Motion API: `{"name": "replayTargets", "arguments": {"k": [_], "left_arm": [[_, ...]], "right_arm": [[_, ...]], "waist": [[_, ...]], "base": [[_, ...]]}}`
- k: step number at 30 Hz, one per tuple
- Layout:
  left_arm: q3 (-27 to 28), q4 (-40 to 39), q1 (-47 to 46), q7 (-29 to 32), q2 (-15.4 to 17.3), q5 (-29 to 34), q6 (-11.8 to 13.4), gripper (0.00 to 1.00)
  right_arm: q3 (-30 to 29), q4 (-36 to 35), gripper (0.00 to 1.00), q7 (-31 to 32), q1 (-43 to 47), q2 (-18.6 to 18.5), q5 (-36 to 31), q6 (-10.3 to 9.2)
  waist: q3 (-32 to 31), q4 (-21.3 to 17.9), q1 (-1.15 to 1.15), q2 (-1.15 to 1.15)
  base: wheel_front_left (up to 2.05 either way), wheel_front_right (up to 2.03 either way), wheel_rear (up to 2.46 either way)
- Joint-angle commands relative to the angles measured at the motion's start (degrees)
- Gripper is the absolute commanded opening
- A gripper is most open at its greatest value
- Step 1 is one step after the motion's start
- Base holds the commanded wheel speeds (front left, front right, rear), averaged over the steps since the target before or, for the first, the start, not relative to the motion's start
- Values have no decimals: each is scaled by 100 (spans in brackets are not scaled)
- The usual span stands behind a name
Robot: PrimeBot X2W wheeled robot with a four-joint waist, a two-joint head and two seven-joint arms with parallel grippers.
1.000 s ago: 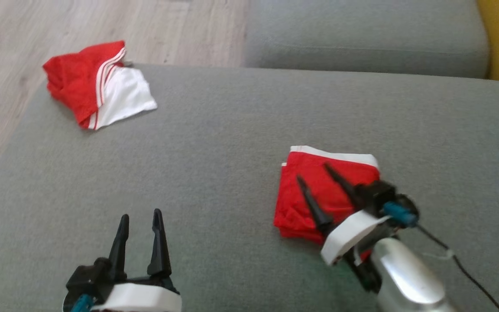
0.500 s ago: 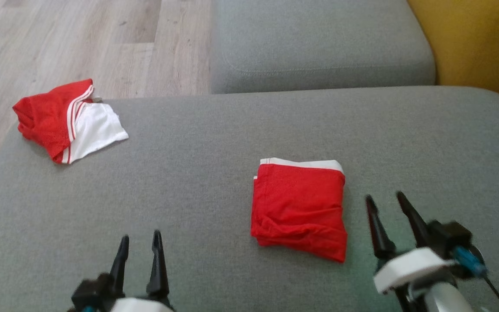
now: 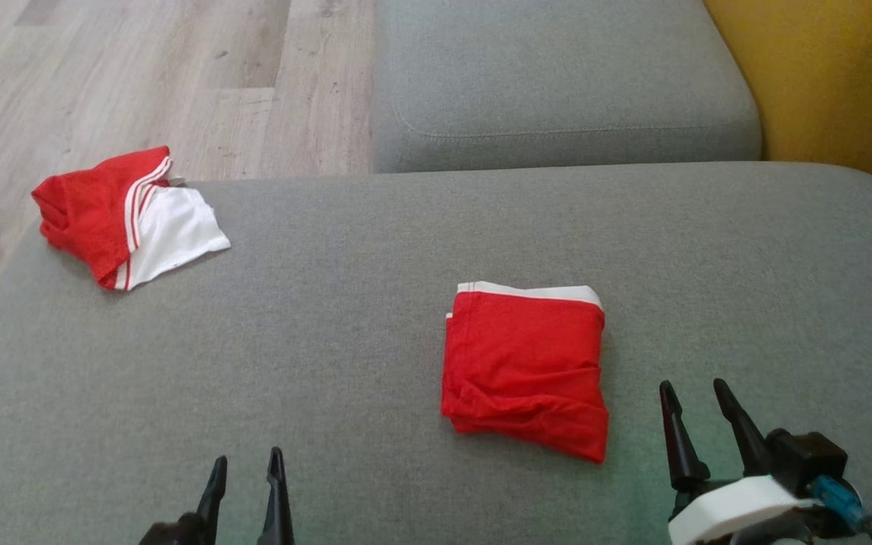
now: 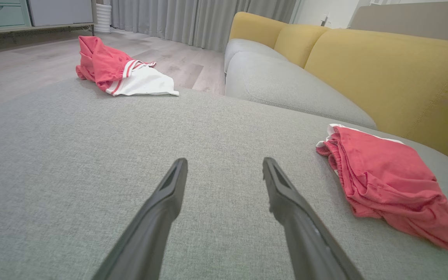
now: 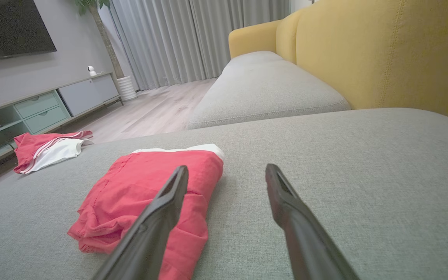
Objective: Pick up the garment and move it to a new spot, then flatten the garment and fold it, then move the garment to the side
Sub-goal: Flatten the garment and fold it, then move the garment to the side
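Head view: garment point(image 3: 524, 371) folded, right of centre on sofa seat point(image 3: 330, 341). Left end effector point(image 3: 247, 478) and right end effector point(image 3: 697, 412) both open, empty. Fold looks done; side move maybe pending.

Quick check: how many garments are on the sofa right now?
2. A folded red garment lies in the middle of the grey cushion, near the right gripper; a rumpled red-and-white garment sits at its far left corner. None seems hidden.

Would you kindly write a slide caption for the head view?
Folded red garment on grey sofa; left end effector and right end effector open, empty.
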Motion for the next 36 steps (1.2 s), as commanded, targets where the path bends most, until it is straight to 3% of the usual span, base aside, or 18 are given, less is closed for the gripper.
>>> {"name": "replayTargets", "arguments": {"k": [1,18,27,36], "left_arm": [[157,-140,-248,-26,47,8,5,100],[106,-185,-332,-14,44,-21,40,100],[139,-223,-402,-26,38,-26,50,100],[48,-157,-449,-46,-45,10,-33,100]], "right_arm": [[111,-222,100,-77,-146,-24,-33,-4],[3,-179,100,158,-141,-24,-56,-4],[-380,-127,100,827,-780,-24,-186,-4],[-863,861,100,1910,-1560,-24,-280,-4]], "waist": [[-3,19,0,0],[64,159,0,0],[274,683,0,0],[563,1353,0,0]], "base": [[0,0,0],[0,0,0],[0,0,0],[0,0,0]]}}
